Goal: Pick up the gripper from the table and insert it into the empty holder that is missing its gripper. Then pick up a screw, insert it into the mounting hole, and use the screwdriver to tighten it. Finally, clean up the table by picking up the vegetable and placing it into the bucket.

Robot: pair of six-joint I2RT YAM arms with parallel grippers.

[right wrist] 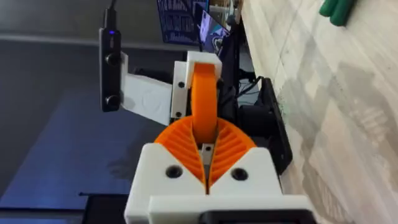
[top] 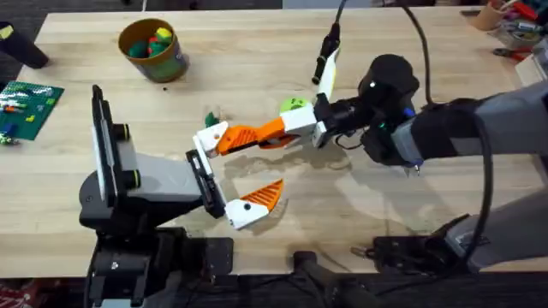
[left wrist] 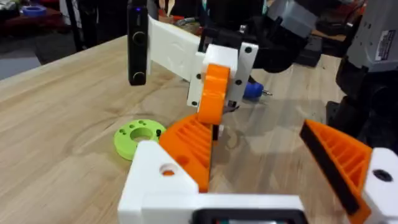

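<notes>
The holder [top: 205,175], the flat black plate at the tip of the grey left arm, stands over the near middle of the table [top: 257,51]; the gripper [top: 244,135], the long orange wedge, has its white block right at the far end of the holder, though whether it is seated there cannot be told; its orange length runs off to the right of the holder. The right gripper [top: 272,130], reaching in from the right of the holder, has its orange pads pressed together on the far end of that wedge; its own wrist view looks down the clamped piece. At the near end of the holder sits the twin finger [top: 257,201], orange with a white block, pointing the same way; the left gripper [top: 270,162] therefore stands spread wide, nothing between the two wedges. A lime-green disc [top: 294,105] lies on the wood beyond and right of the holder, just behind the right gripper; a small dark green piece [top: 211,118] lies just beyond the holder. The screwdriver [left wrist: 252,91] lies past the right gripper, its blue handle and thin tip peeking out. The bucket [top: 152,50] stands well beyond and left of the holder, coloured bits inside.
</notes>
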